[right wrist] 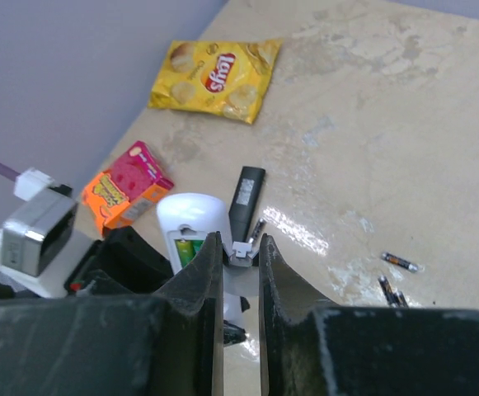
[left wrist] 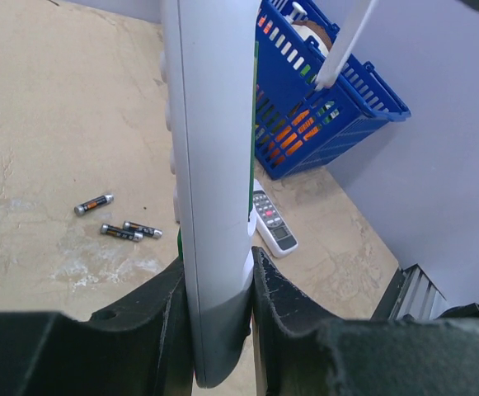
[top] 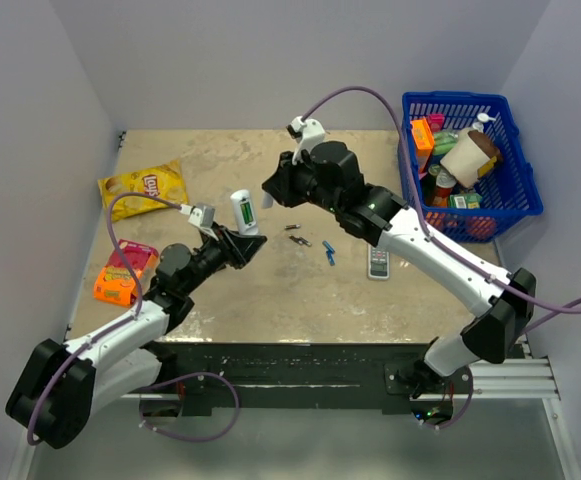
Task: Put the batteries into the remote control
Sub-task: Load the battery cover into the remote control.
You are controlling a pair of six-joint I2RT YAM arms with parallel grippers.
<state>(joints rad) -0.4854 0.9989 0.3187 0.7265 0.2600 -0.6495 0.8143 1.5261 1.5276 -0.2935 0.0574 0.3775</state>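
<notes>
My left arm (top: 120, 335) runs from its base at the near left corner, low over the worktop (top: 270, 300), forward and to the right, with the wrist tipped up toward the middle. My left fingers (left wrist: 163, 312) are clamped on the lower end of the remote control (left wrist: 214, 148), one on each long side. They hold it off the worktop, standing nearly upright, its open back turned toward my other arm. Green of the batteries (right wrist: 185, 247) shows inside the open compartment near the remote's upper rounded end; I cannot tell whether one cell or two sit there.

My right arm (top: 450, 265) rises from the near right corner, folds at the elbow, then stretches far to the left across the worktop, wrist angled down at the top of the remote. My right fingers (right wrist: 196, 285) are drawn close with only a narrow slit between them, their tips just beside the compartment's edge. A small whitish piece sits at the tips; I cannot tell whether I pinch it.

On the worktop below lie three dark cells (left wrist: 119, 233) close together, two blue cells (top: 328, 253) near them, and a grey-white remote (left wrist: 272, 221) toward the blue basket (left wrist: 338, 124). In the right wrist view a black remote (right wrist: 246, 191) lies behind the held one, with a snack box (right wrist: 128, 194) and a yellow chip bag (right wrist: 214, 74) further toward the left side.
</notes>
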